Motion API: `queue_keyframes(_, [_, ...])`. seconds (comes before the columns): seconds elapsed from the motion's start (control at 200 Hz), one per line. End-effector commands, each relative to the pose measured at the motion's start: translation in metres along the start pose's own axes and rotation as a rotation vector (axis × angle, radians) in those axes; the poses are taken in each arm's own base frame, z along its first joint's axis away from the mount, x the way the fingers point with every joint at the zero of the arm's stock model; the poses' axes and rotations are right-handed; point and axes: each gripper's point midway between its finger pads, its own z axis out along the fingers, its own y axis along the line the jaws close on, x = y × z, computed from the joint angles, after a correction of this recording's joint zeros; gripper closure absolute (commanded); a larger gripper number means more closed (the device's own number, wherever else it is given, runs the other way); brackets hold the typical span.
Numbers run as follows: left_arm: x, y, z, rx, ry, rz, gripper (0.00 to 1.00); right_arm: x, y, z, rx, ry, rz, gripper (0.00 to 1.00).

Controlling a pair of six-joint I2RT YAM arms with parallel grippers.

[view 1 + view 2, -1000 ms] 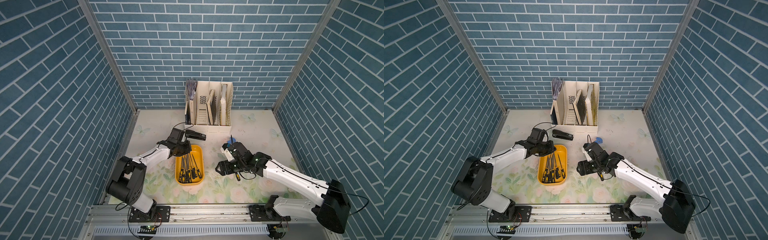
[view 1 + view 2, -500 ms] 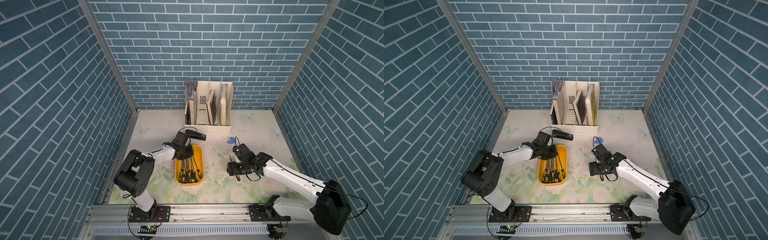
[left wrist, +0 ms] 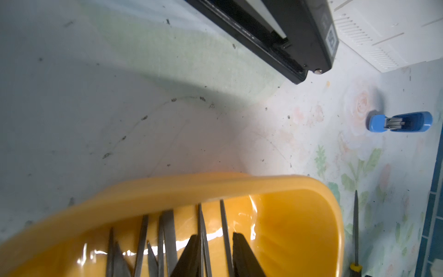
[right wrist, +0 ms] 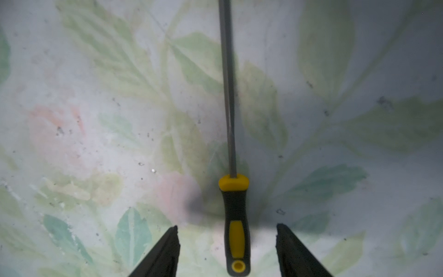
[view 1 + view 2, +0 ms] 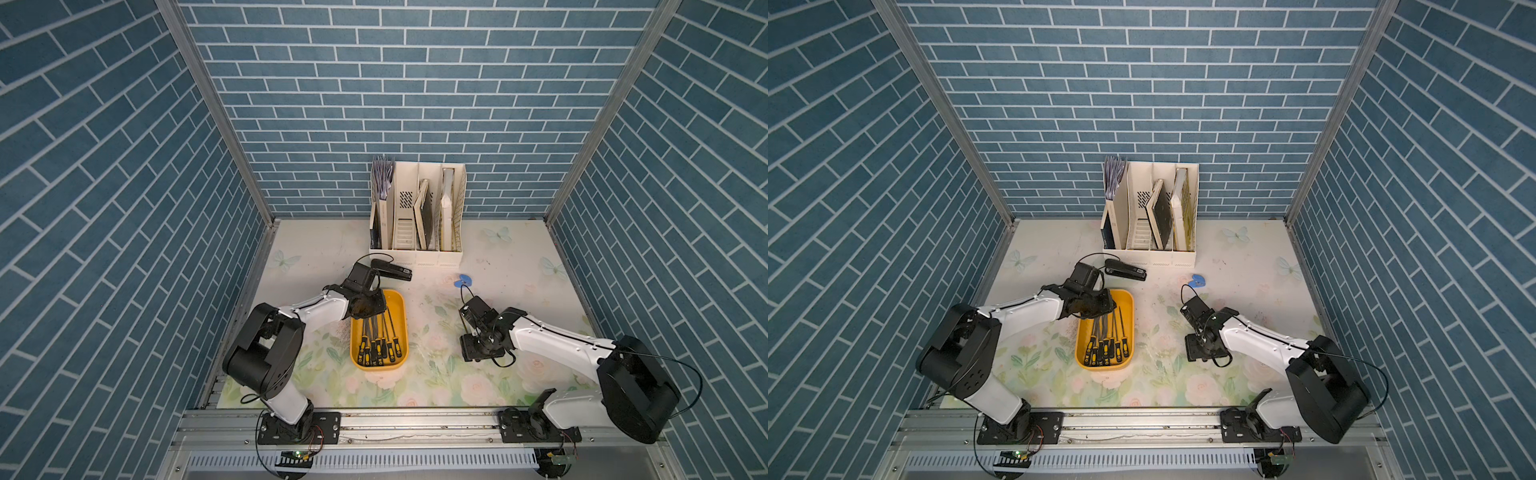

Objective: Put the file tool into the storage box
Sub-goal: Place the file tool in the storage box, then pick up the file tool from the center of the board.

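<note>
File tool (image 4: 236, 208) on mat (image 4: 96, 120); right end effector (image 4: 227, 226) now lowered astride it.

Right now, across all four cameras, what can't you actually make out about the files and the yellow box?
File on the table: covered by the right gripper in both top views; its tip runs off the edge in the right wrist view.
Storage box: far end hidden under the left gripper in both top views; near end cut off in the left wrist view.
Files in the box: overlapping, too small to count.
</note>
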Motion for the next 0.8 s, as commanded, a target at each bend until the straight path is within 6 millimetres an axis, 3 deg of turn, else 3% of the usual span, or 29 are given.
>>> queue_keyframes(0.0, [-0.011,-0.011,-0.021,0.006,-0.04,0.016,0.71,0.005,-0.007,0.01,0.029,0.016,-0.025,0.42])
queue_keyframes(0.215, [-0.03,-0.041,-0.06,0.097,-0.117,0.031,0.69,0.009,-0.004,0.018,0.007,0.031,-0.036,0.62])
queue_keyframes(0.38, [-0.037,-0.063,-0.083,0.189,-0.151,0.025,0.61,0.008,0.001,0.01,-0.014,0.004,-0.048,0.77])
queue_keyframes(0.565, [-0.031,-0.085,-0.094,0.282,-0.158,0.003,0.54,-0.003,0.02,-0.023,-0.073,-0.082,-0.087,0.8])
queue_keyframes(0.79, [-0.008,-0.111,-0.08,0.347,-0.13,-0.035,0.46,-0.011,0.066,-0.064,-0.248,-0.18,-0.12,0.82])
